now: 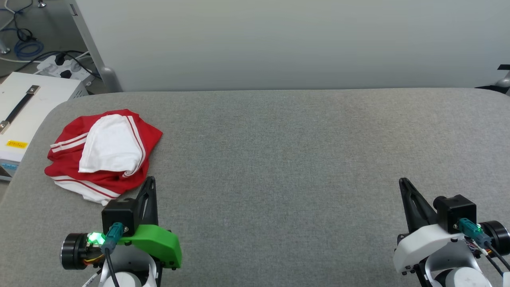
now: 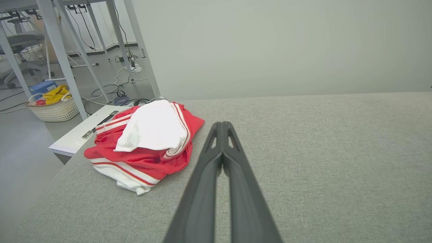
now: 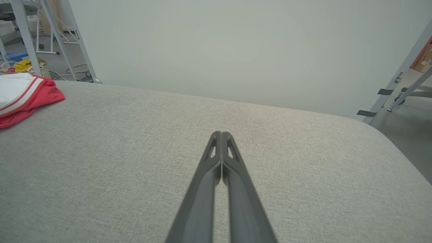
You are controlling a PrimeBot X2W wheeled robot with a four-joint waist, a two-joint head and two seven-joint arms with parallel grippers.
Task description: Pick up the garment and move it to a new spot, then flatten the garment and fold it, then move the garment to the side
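The garment (image 1: 103,153) is seen bunched in a loose heap at the far left corner of the grey padded table (image 1: 279,159). A white sleeve is draped over the red body, and striped trim shows along the folds. It is judged light, soft and limp: no shape will be kept once it is lifted, and loose layers may be dragged along or let slip. A hold is best taken on a raised fold or on the striped hem at the near edge, where several layers can be pinched at once. No lettering is shown, so front and back cannot be told.

The left gripper (image 2: 222,124) is found just beside the heap's near edge, not seen to touch it, its two fingers pressed together on nothing. The right gripper (image 3: 221,133) is held well apart over bare table on the right, fingers likewise pressed together and empty.

Out on the floor, a woven basket (image 2: 54,109) is made out with yellow cloth (image 2: 55,94) piled in it. A white case (image 1: 24,115) with a dark handle is seen by the table's left end, its contents hidden.
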